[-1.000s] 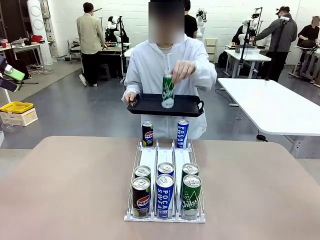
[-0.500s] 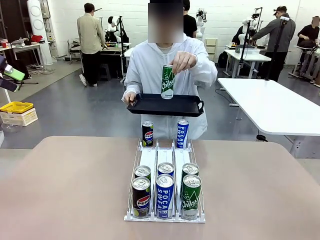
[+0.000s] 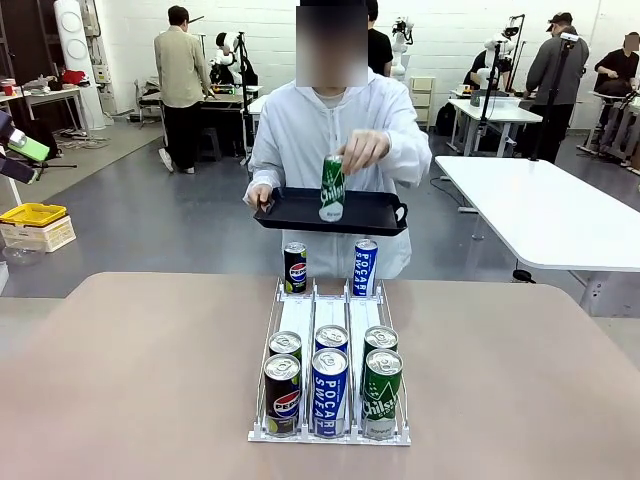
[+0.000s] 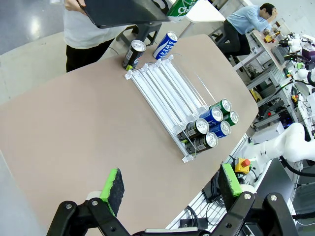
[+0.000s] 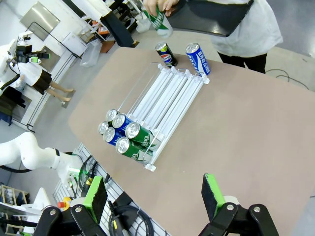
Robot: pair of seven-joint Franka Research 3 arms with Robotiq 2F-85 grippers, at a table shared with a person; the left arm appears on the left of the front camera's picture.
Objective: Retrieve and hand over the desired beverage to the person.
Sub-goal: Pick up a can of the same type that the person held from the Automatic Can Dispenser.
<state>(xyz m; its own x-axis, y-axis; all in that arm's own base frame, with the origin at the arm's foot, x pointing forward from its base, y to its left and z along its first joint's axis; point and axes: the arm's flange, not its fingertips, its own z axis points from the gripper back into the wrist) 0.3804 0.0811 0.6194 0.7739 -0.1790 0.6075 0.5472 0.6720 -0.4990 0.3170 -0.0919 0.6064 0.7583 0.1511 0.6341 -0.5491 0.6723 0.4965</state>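
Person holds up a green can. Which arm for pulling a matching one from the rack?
Right, likely. The green cans sit in the right lane of the rack, on the right arm's side. Left tool and right tool are both open and off it, so neither has a head start.

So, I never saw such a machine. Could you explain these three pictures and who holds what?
The front view looks across the table at the person. The two other pictures come from cameras on the robot's wrists: the green-tipped claws at the bottom are the left gripper and the right gripper, both open. On the table stands a clear rack with six cans at the robot's end and two cans at the far end. The person holds a black tray in one hand and a green can over it in the other.
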